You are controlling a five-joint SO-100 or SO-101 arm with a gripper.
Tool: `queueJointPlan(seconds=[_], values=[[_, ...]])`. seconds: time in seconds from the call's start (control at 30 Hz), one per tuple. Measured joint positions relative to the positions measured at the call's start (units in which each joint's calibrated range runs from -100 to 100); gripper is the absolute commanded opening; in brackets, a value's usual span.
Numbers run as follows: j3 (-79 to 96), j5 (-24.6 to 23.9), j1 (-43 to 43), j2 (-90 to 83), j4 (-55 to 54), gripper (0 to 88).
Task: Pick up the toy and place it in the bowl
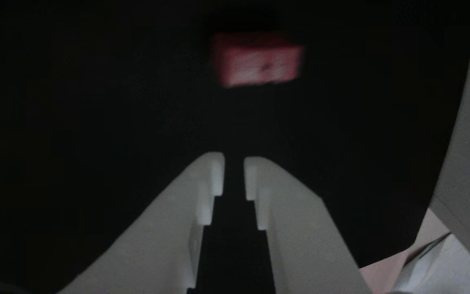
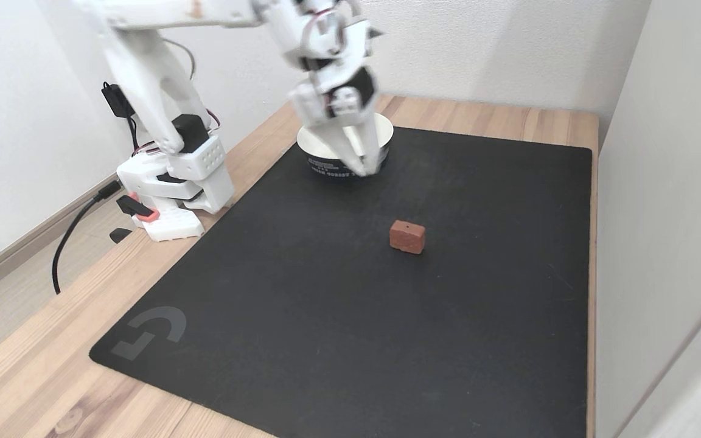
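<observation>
We're pre-grasp, nothing done yet. The toy sits loose on the black mat, well apart from the bowl. Our gripper hangs in front of the bowl, fingers nearly closed with a narrow gap, holding nothing. Left: reach, grasp, carry, drop in the bowl.
</observation>
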Motion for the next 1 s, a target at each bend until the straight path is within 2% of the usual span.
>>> queueJointPlan(seconds=[0.2, 0.53, 1.0], values=[[-18.80, -0.10, -0.08, 17.07, 2.28, 2.4], [-33.44, -0.10, -0.08, 33.22, 4.56, 2.4], [-38.07, -0.15, -0.25, 35.72, 7.01, 2.4]])
